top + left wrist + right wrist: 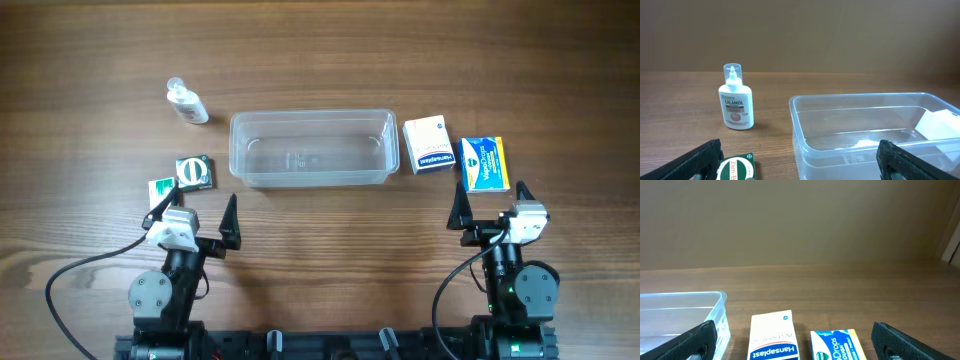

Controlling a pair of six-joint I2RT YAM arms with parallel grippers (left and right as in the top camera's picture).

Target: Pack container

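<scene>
Container [313, 148]: clear plastic tub, rectangular, rounded corners, rimmed, open side up on the wooden counter [320, 50].
Position: ahead of me, between my two pincers, touching neither.
Left pincer [197, 208]: jaws spread wide, holding nothing; green box [194, 172] just ahead.
Right pincer [492, 205]: jaws wide, holding nothing; yellow-blue box [484, 165] just ahead.

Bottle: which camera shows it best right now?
Left wrist. The bottle stands upright there in full view, its Calamol label readable, left of the container. Overhead shows it small, from above, with the label unreadable. Right wrist does not show it at all.
</scene>
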